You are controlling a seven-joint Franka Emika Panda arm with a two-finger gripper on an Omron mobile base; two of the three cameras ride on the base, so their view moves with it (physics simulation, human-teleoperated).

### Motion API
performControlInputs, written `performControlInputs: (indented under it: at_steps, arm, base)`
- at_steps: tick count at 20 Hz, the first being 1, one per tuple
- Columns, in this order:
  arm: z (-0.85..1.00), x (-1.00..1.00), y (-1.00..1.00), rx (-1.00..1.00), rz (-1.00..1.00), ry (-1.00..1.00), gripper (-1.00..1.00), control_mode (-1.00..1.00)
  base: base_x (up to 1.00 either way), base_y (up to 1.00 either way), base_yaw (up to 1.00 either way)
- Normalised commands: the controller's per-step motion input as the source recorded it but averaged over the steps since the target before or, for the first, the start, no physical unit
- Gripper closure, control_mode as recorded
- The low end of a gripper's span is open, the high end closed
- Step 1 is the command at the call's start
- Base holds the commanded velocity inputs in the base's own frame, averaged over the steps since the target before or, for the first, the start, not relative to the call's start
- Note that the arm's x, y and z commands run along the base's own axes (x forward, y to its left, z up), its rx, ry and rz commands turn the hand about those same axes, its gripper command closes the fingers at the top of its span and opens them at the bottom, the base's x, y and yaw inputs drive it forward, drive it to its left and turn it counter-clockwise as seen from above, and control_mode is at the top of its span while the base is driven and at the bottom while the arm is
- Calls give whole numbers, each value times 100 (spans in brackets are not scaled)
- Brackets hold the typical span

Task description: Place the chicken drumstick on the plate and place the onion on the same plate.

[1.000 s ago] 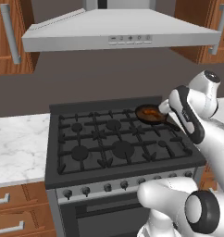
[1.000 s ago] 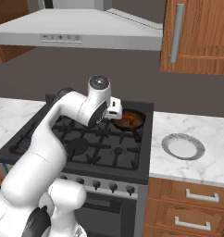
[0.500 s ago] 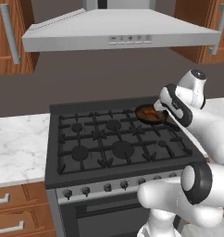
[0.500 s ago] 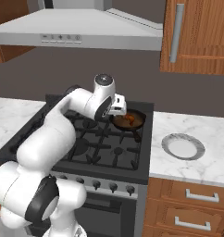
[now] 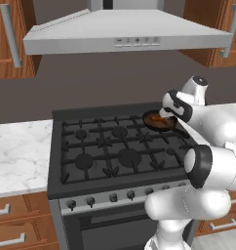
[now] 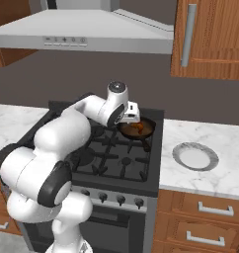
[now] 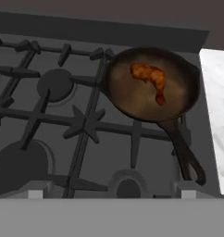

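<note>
The chicken drumstick [image 7: 148,78] is an orange-brown piece lying in a dark skillet [image 7: 132,99] on the stove's back right burner. It also shows as the drumstick [image 5: 159,118] [image 6: 138,127] in both base views. My gripper [image 6: 131,122] [image 5: 165,114] hangs open just above the skillet's left side, nothing between its fingers, which stand wide apart at the bottom of the hand view, gripper [image 7: 111,190]. The plate [image 6: 179,150], round and grey-white, sits bare on the marble counter right of the stove. The onion is out of view.
The skillet's handle [image 7: 185,152] points toward the stove's front right. Black burner grates [image 5: 105,149] cover the cooktop, with knobs [image 6: 119,199] along the front. A range hood [image 5: 125,34] hangs overhead. A marble counter [image 5: 17,156] lies left of the stove.
The arm has swung its elbow forward and the hand has shifted a little closer over the skillet. The jaws stay open; drumstick and plate have not moved.
</note>
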Motion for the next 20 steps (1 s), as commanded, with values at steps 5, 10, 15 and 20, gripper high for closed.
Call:
performControlInputs:
  at_steps: [5, 10, 15, 20]
  arm:
    - [-28, 53, -12, -5, 4, 7, -100, -100]
    - [-29, 45, -20, -1, 4, 5, -100, -100]
    - [-26, 46, -19, -1, 3, 0, -100, -100]
    - [-27, 54, -15, 0, 2, 0, -100, -100]
  base:
    - [0, 0, 0]
    - [0, 0, 0]
    - [0, 0, 0]
    - [0, 0, 0]
